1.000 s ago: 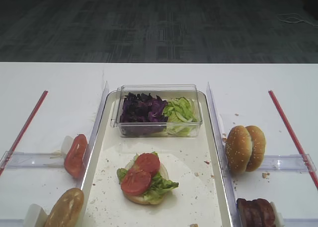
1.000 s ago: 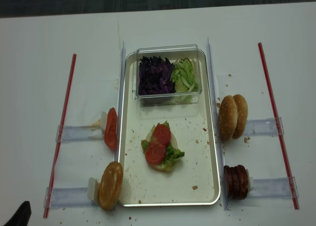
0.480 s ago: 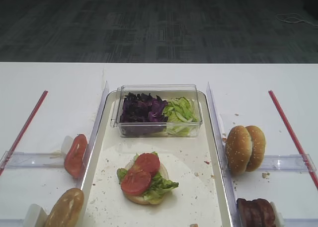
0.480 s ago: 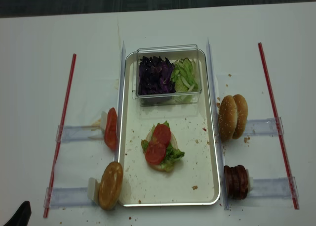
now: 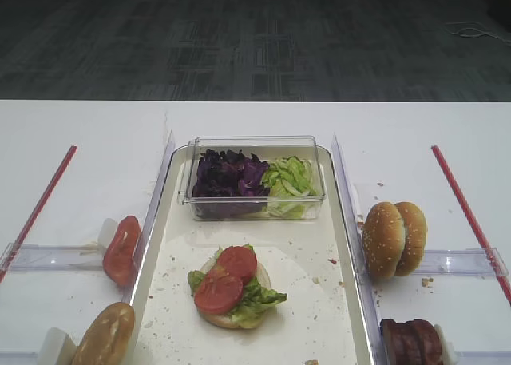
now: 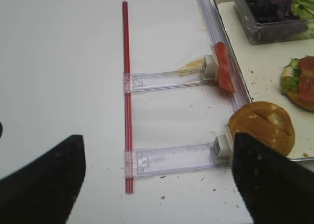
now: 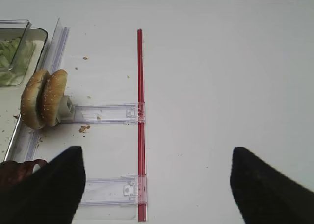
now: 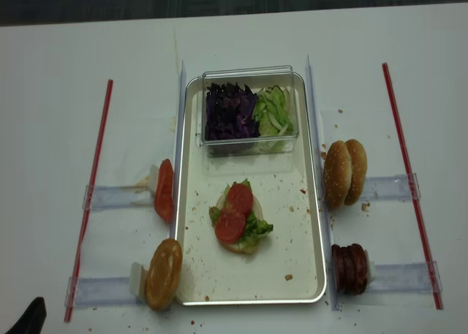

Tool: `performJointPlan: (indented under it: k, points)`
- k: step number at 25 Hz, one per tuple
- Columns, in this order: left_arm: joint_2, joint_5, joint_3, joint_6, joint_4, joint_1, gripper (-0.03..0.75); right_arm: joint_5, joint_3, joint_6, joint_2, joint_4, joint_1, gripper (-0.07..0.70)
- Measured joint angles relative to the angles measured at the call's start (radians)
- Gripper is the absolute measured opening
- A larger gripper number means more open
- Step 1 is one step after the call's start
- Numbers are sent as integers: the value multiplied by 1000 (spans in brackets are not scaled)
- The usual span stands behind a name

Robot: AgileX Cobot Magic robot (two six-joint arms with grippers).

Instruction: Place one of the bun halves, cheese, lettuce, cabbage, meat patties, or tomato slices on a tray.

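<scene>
Left pincer (image 6: pixel 157 177) wide open, empty | right pincer (image 7: pixel 157 177) likewise | clear box (image 5: pixel 254 176) on tray (image 5: pixel 319 301)

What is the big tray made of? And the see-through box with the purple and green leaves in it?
The tray looks like metal: its raised rim is silvery and shiny, though the floor is matte cream-white, perhaps coated or lined. The box looks like clear, glossy hard plastic: you can see the purple cabbage and green lettuce through its walls, and its edges catch the light.
</scene>
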State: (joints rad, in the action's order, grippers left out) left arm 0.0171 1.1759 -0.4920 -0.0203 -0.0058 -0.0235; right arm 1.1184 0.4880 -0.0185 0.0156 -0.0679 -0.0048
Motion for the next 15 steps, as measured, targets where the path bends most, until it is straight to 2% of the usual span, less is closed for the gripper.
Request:
performJointPlan:
  k: [15]
  points:
    - [0, 0, 0, 0, 0, 0, 594, 0, 0, 0, 0, 0, 0, 632]
